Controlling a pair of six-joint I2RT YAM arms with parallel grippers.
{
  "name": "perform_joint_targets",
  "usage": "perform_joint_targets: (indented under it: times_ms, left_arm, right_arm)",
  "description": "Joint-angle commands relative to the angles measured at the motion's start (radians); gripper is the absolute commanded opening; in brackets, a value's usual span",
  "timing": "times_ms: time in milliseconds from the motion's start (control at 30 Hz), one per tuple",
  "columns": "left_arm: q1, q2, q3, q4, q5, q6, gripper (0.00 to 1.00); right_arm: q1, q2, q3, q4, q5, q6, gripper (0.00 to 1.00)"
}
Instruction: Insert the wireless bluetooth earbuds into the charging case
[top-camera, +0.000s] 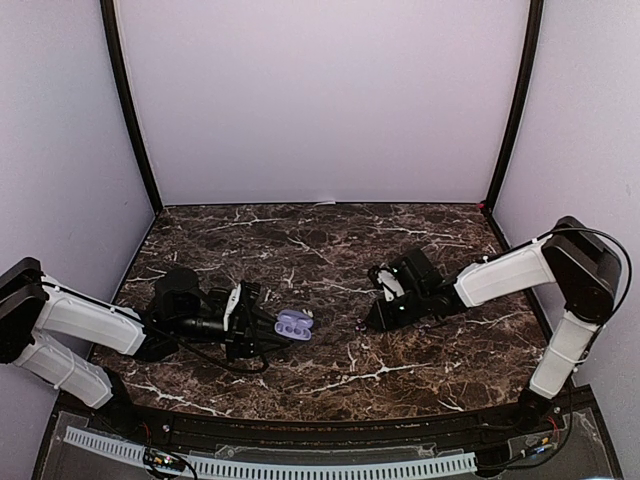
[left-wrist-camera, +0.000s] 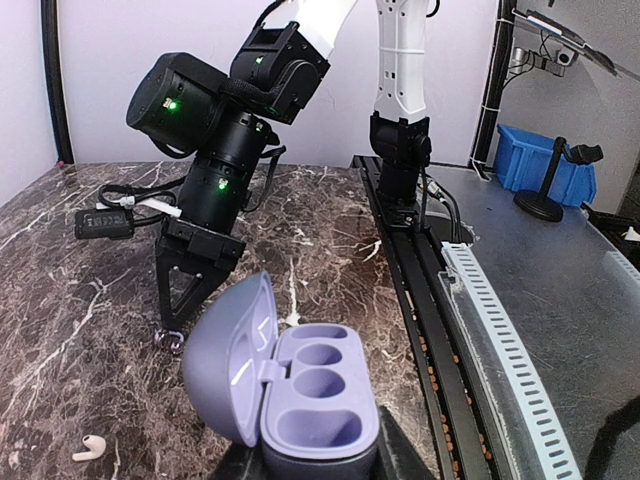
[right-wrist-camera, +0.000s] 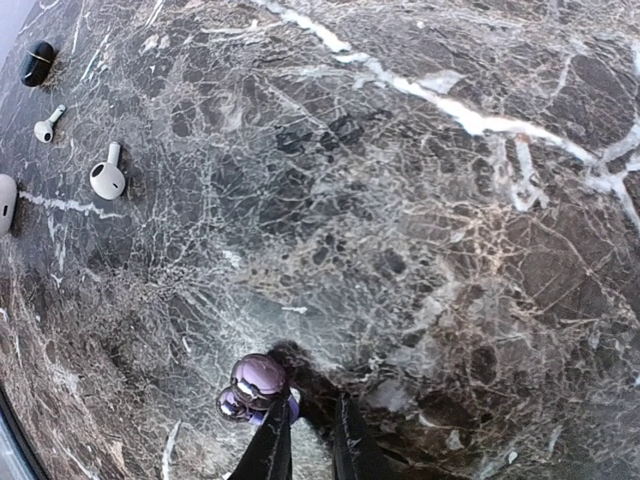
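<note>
Top view: the left end effector (top-camera: 270, 328) was clamped on the open charging case (top-camera: 294, 323), left of centre. The right end effector (top-camera: 372, 320), tipped down just right of it, was nearer a purple earbud (top-camera: 359, 328).
Left wrist view: the case wells faced up.
Right wrist view: the fingers (right-wrist-camera: 352, 450) were nearly closed, with the earbud at their upper left touching one tip. They were not yet gripping it.

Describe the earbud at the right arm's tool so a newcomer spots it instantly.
On the dark marble table, follow the right arm down to its tool. A glossy purple earbud lies at its tip; the white earbuds and the black one lie well apart.
</note>
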Motion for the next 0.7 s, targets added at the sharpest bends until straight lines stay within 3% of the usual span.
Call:
perform_joint_targets:
  times_ms: [0, 667]
  left_arm:
    - [0.004, -0.018, 0.004, 0.008, 0.003, 0.005, 0.18]
    - [0.004, -0.024, 0.0, 0.0, -0.005, 0.009, 0.18]
  right_arm:
    - [-0.003, 0.027, 0.033, 0.028, -0.031, 0.006, 0.16]
    - [-0.003, 0.043, 0.037, 0.07, -0.104, 0.021, 0.19]
